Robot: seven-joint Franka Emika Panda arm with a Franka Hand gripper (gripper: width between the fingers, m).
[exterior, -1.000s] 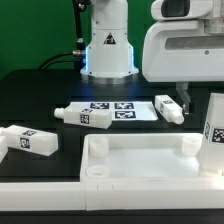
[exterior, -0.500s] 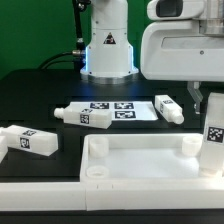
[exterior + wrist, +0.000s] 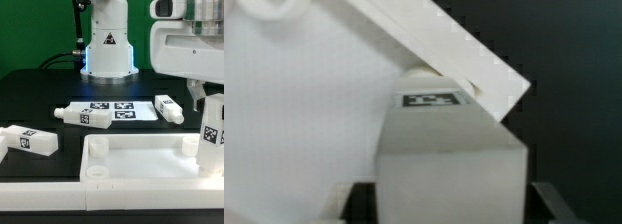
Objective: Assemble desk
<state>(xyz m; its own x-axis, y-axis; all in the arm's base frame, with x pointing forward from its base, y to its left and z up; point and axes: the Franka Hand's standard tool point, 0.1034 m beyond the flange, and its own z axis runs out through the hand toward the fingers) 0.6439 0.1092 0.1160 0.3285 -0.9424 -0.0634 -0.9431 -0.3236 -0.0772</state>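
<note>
Claw [image 3: 441, 203] is clenching on held leg [image 3: 211, 132], with pads pressing both flanks in the wrist view. Leg is standing upright w/ tag facing cam, at exterior view's right, in a corner socket of the desk top [image 3: 140, 162]. Desk top is lying rim-up on the black worktop [image 3: 30, 95], nearest the cam. Step in hand, as judged: screwing 1st leg into its socket. No other leg is sitting in any visible socket yet, so task is looking early. Target is corner socket [image 3: 187, 143], right under held leg. Can't tell how deep leg end is in the socket; wrist view is showing it right at a corner of the top. Next move is calling for letting go, turning back, then gripping leg again & twisting it further in. Around: loose leg 1 [image 3: 25, 140] is lying at exterior view's left. Loose leg 2 [image 3: 85, 116] & loose leg 3 [image 3: 168, 108] are flanking the marker board [image 3: 115, 108], w/ robot base [image 3: 108, 50] glowing blue behind. None of these is blocking the path; only the raised rim next to the socket is close to held leg.
</note>
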